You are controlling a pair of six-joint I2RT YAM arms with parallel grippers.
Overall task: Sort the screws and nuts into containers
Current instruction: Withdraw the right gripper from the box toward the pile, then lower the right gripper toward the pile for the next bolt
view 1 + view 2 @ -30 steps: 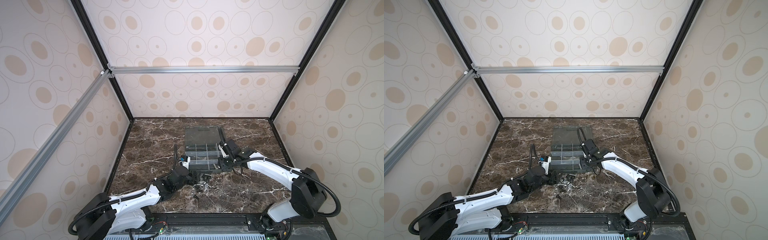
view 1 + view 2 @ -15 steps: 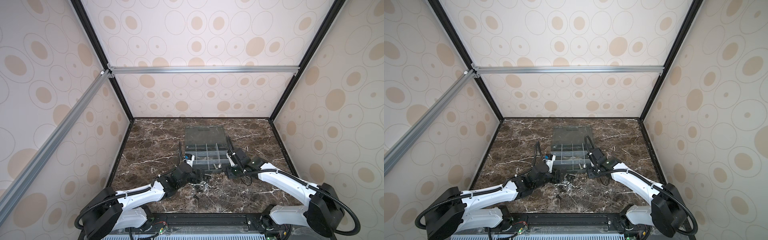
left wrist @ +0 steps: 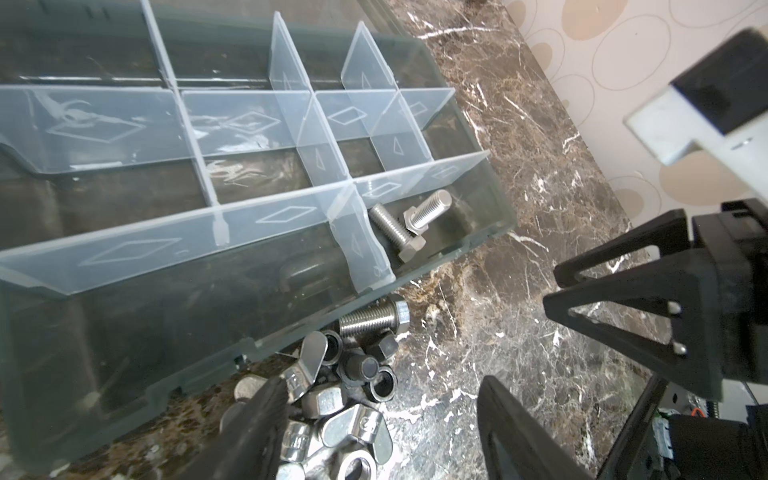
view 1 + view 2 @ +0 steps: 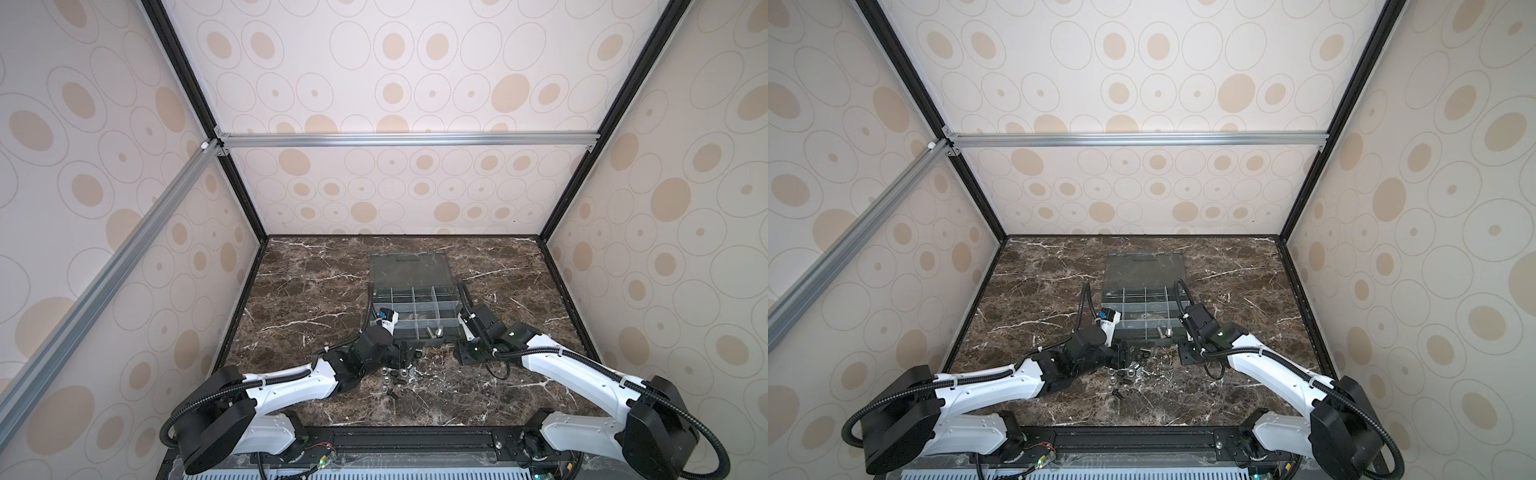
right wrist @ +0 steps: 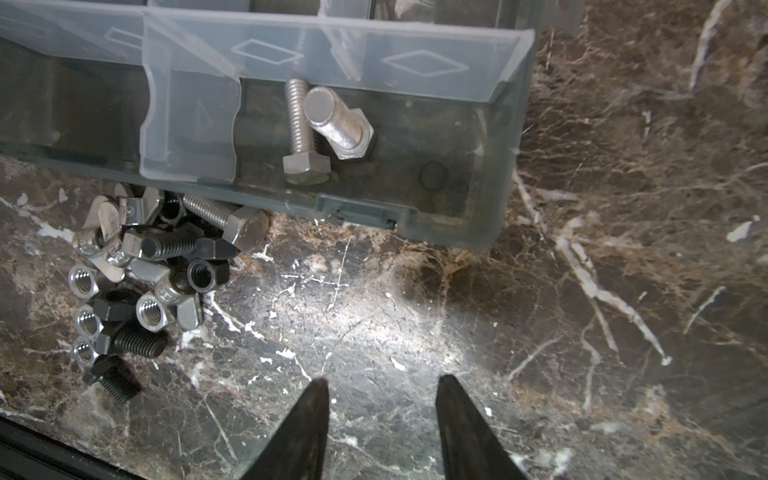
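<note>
A heap of loose screws and nuts point(image 3: 353, 382) point(image 5: 158, 266) point(image 4: 401, 374) point(image 4: 1129, 372) lies on the marble against the front wall of the organizer box point(image 3: 166, 332) point(image 5: 457, 208) point(image 4: 415, 291). Two silver screws point(image 3: 399, 232) point(image 5: 307, 124) point(image 4: 434, 331) rest in its front right compartment; the other containers look empty. My left gripper point(image 3: 380, 384) point(image 4: 405, 351) point(image 4: 1127, 355) hovers open over the heap, one finger at its edge. My right gripper point(image 5: 383, 380) point(image 4: 471, 353) point(image 4: 1187, 351) is open over bare marble, right of the heap.
The box's clear lid point(image 4: 409, 268) lies open flat behind the compartments. A long silver screw point(image 3: 374, 318) leans against the box front. Wing nuts point(image 3: 357, 428) sit in the heap, and two black screws point(image 5: 133, 338) lie at its near edge. Patterned walls enclose the marble.
My right gripper drew back from the box's right side to the marble in front of it. My left gripper moved right to the heap, its jaws narrowing slightly.
</note>
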